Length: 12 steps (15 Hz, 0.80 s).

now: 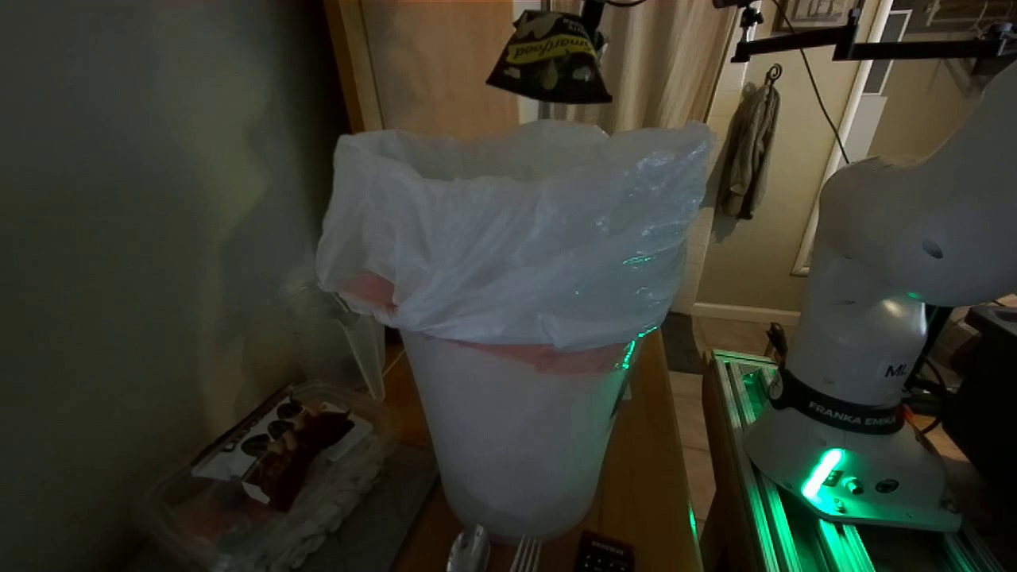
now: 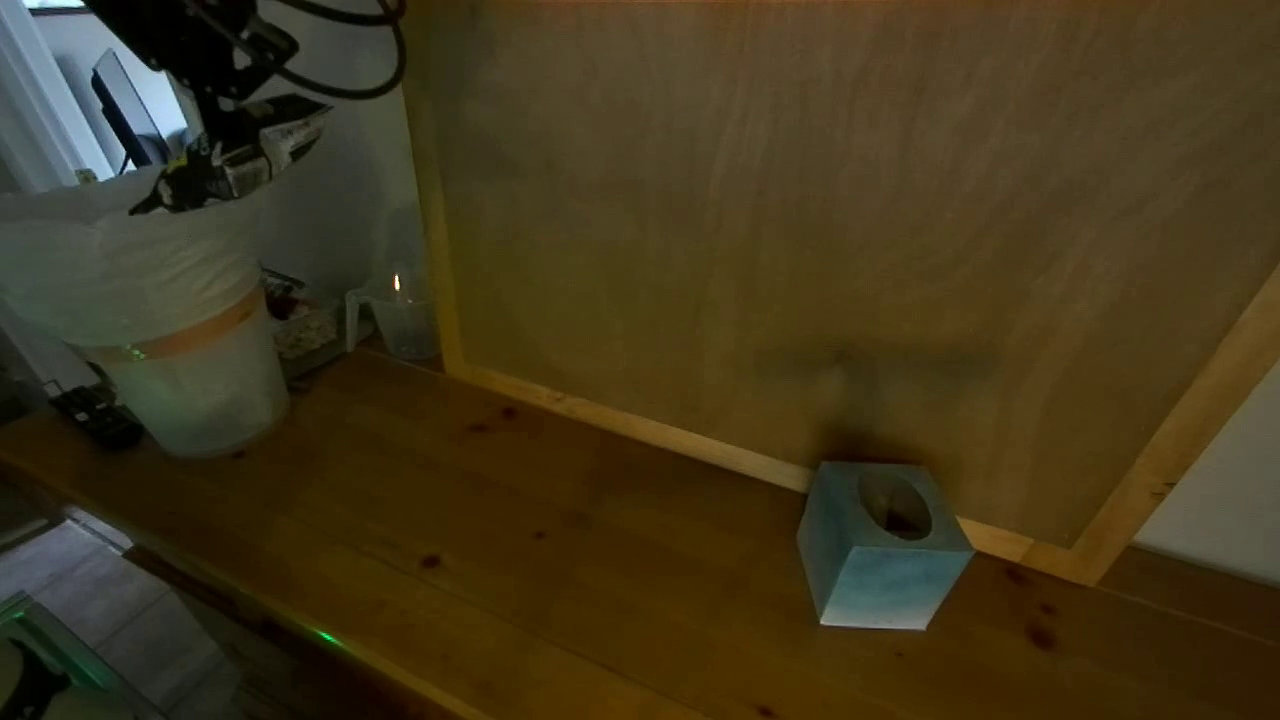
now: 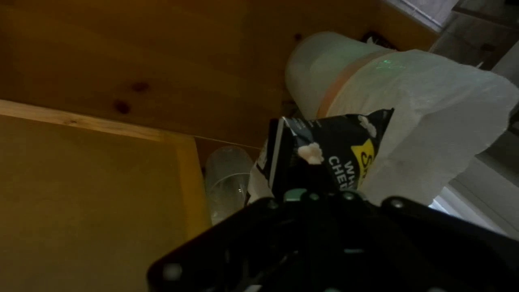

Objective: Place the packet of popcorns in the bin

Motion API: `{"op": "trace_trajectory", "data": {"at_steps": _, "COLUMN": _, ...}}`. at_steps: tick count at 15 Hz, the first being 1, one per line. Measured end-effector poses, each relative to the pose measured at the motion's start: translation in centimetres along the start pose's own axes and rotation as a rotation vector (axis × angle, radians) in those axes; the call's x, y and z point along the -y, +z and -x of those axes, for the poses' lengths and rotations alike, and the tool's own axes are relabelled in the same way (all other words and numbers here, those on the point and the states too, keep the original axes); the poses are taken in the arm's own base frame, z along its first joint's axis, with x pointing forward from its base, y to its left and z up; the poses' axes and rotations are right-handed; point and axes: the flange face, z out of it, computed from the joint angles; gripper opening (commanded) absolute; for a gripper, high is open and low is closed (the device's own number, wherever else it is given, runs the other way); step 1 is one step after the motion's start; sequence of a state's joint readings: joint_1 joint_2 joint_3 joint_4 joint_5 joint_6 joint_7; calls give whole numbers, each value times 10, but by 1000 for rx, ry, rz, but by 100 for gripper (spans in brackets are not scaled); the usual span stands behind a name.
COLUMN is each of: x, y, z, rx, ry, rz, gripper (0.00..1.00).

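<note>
The packet of popcorns [image 1: 548,67] is dark and crinkly with a yellow band. It also shows in an exterior view [image 2: 288,140] and in the wrist view [image 3: 336,142]. My gripper [image 1: 594,24] is shut on the packet and holds it in the air; it also shows in an exterior view [image 2: 215,170] and in the wrist view [image 3: 298,170]. The tall white bin [image 1: 516,445], lined with a translucent bag, stands on the wooden table; it also appears in an exterior view [image 2: 195,390]. The packet is near the bin's rim height or higher; whether it is over the opening is unclear.
A clear plastic box [image 1: 349,485] with a dark red wrapper and a clear jug [image 2: 405,325] stand beside the bin. A spoon [image 1: 469,548], a fork [image 1: 524,556] and a black remote [image 1: 602,554] lie by its base. A blue-grey tissue box [image 2: 885,580] stands by a wooden board [image 2: 750,200].
</note>
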<state>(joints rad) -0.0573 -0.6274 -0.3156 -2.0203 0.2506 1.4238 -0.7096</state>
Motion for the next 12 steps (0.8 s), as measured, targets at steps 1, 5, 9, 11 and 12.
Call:
{"op": "trace_trajectory", "data": {"at_steps": 1, "x": 9, "y": -3, "z": -5, "rx": 1, "ry": -23, "rz": -16, "gripper": 0}}
{"op": "trace_trajectory", "data": {"at_steps": 5, "x": 50, "y": -5, "z": -28, "rx": 22, "ry": -129, "rz": -55, "gripper": 0}}
{"op": "trace_trajectory", "data": {"at_steps": 9, "x": 93, "y": 5, "z": -53, "rx": 58, "ry": -238, "rz": -76, "gripper": 0}}
{"op": "trace_trajectory", "data": {"at_steps": 11, "x": 113, "y": 13, "z": -62, "rx": 87, "ry": -284, "rz": -83, "gripper": 0}}
{"op": "trace_trajectory", "data": {"at_steps": 12, "x": 121, "y": 18, "z": -66, "rx": 101, "ry": -304, "rz": -87, "gripper": 0}}
